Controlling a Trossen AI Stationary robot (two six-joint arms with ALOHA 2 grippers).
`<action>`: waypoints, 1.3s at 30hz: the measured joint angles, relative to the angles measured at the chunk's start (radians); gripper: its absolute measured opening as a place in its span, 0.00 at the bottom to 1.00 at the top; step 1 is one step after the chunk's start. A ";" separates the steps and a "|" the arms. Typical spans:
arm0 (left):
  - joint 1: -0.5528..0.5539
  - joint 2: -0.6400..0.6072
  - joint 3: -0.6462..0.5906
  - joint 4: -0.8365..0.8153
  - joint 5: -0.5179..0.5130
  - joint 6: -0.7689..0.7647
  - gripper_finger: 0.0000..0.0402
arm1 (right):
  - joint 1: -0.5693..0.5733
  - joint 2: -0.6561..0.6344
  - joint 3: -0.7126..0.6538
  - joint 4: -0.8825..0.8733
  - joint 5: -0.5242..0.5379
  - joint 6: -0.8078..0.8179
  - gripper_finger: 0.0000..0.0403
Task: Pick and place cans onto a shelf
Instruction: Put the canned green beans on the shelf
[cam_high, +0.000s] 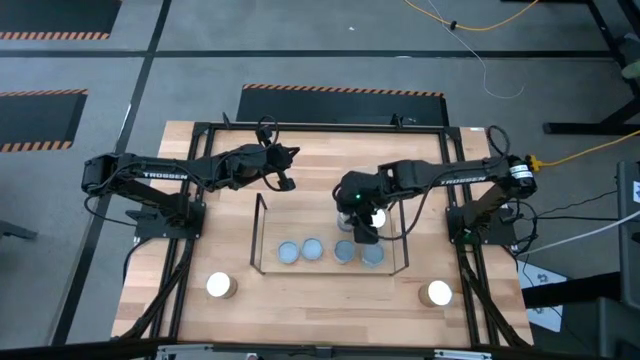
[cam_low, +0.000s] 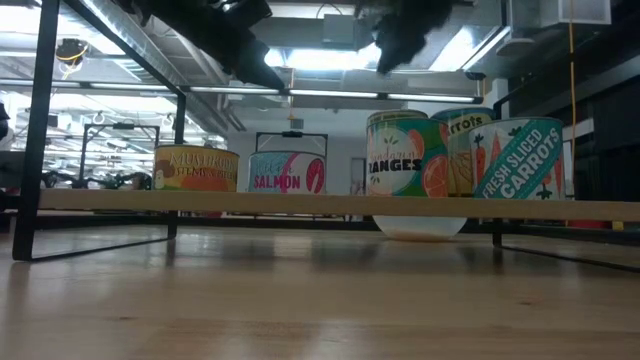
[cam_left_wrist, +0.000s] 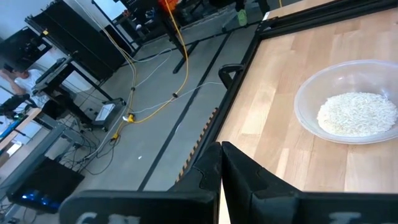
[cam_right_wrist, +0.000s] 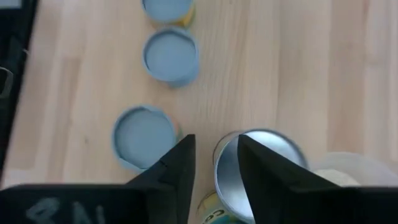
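My right gripper (cam_right_wrist: 214, 168) has its fingers a little apart, one over a can's (cam_right_wrist: 261, 165) rim, gripping nothing I can see. That can stands on the shelf (cam_high: 262, 215) beside four others. I'd lift straight up. The left gripper (cam_left_wrist: 221, 165) waits pinched together, empty.

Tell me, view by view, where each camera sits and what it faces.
High: overhead, straight down on table, shelf and both arms.
Low: table-top height, level across at labelled cans on the shelf; arms overhead.
Left wrist: past shut left end effector toward rice bowl and floor.
Right wrist: down past right end effector onto can tops.
Shared: high and right wrist both show the can row.
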 joint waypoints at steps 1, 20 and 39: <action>-0.001 0.000 0.000 0.000 0.000 0.000 0.01 | 0.001 0.000 0.032 -0.027 0.000 0.005 0.31; -0.219 -0.365 -0.001 -0.286 0.001 -0.184 0.01 | 0.091 -0.003 0.394 -0.443 0.002 0.250 0.31; -0.479 -0.610 0.000 -0.711 0.107 -0.621 0.01 | 0.457 -0.054 0.391 -0.680 0.209 0.970 0.31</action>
